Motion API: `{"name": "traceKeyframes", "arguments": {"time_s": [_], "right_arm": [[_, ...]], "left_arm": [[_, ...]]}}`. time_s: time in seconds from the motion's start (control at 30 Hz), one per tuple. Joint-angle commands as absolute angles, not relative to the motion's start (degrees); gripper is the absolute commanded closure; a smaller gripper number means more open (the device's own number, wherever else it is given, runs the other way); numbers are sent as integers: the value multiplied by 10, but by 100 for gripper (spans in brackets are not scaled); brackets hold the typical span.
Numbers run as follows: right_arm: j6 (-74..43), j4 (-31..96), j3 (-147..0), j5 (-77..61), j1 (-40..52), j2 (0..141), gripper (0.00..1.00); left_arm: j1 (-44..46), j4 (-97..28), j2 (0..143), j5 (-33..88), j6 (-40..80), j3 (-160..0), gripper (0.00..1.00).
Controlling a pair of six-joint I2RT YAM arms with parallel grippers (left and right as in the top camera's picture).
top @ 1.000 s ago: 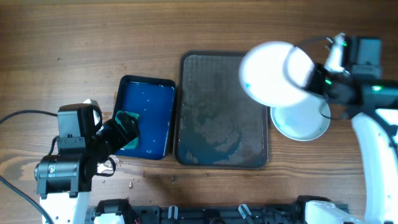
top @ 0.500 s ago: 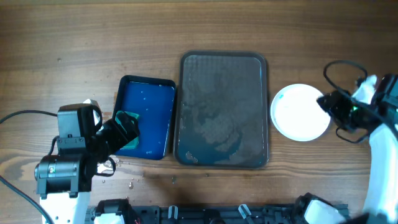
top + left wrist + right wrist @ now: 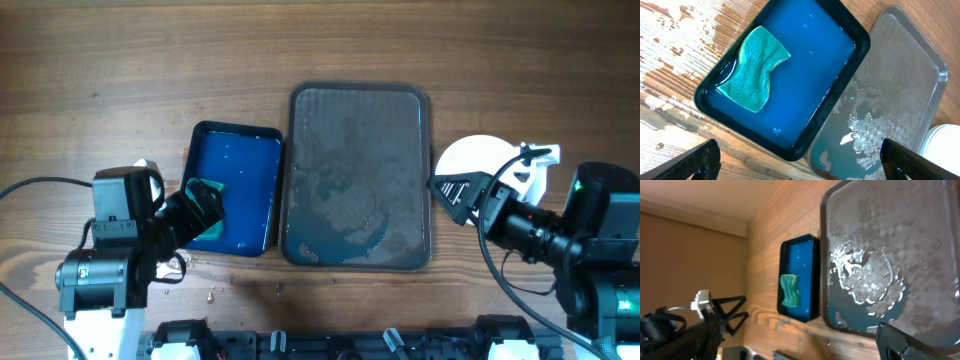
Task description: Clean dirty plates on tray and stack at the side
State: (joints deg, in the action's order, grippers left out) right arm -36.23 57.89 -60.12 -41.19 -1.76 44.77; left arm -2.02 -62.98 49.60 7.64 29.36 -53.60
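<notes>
**A:** Looking down on the worktop point(image 3: 120, 60), where is the white plate point(image 3: 478, 158)?

**B:** At 3 o'clock from the grey tray point(image 3: 360, 130), just beside its rim and flat on the wood. The right arm covers its 5 o'clock part, so I cannot tell whether more than one plate lies there.

**A:** And the right end effector point(image 3: 446, 198)?

**B:** Its fingers are spread with nothing between them. It hangs over the plate's 9 o'clock edge, by the tray rim, and points toward 9 o'clock. Its wrist camera looks across the tray, where suds and water pool toward the 7 o'clock corner.

**A:** What about the left side?

**B:** The blue tub point(image 3: 245, 160) of water lies at 9 o'clock from the tray, close alongside it. The green sponge point(image 3: 757, 67) lies in the water, at about 8 o'clock within the tub and against the wall. The left end effector point(image 3: 198, 207) hangs over that same edge near the sponge, fingers apart and gripping nothing. Water is splashed on the wood off the tub's 7 o'clock corner.
</notes>
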Motion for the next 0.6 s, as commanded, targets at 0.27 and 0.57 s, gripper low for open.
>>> {"name": "traceKeyframes", "arguments": {"time_s": [0.27, 0.57], "right_arm": [[-567, 568, -410, -136, 17, 212, 0], [-227, 232, -150, -105, 17, 2, 0]], "left_arm": [[-24, -628, 497, 85, 287, -543, 0], [-24, -628, 497, 85, 287, -543, 0]]}}
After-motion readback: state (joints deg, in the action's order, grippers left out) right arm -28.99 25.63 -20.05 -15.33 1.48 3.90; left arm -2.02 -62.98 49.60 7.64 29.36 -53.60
